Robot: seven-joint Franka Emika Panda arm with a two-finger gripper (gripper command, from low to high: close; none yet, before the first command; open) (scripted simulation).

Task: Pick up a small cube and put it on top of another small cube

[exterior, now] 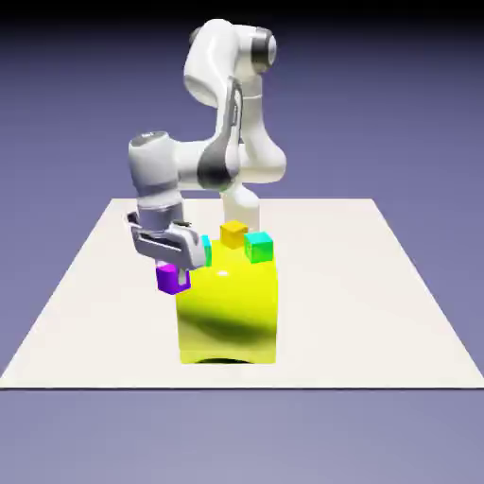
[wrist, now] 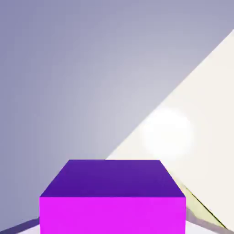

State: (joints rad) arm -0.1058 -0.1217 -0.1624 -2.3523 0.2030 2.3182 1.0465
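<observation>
A flat, cream-white table (exterior: 378, 312) is shown as a plain rectangular slab with no markings. It is surrounded on all sides by a blue-violet backdrop, which darkens toward the top of the exterior view. No walls, floor seams or furniture are distinguished in the room.

A big yellow block (exterior: 232, 317) with rounded edges is set on the table near its middle. A soft shadow is cast on the block's upper front face. On top of the block, toward its far side, an orange-yellow cube (exterior: 233, 233) and a green cube (exterior: 259, 247) are seated close beside each other. A cyan cube (exterior: 205, 248) is partly hidden behind the end effector, at the block's upper left edge.

The end effector (exterior: 174, 272) is clamped on the small cube (exterior: 172, 278), a magenta-purple cube held clear of the table, just beside the upper left corner of the yellow block in the exterior view. Contact between the cube and the block cannot be determined.

In the hand view, the small cube (wrist: 113, 201) fills the lower middle, and the fingertips show at either side of it, in the bottom corners. Behind it, the backdrop and a diagonal edge of the table (wrist: 201, 119) are seen, with a bright highlight on the table surface.
</observation>
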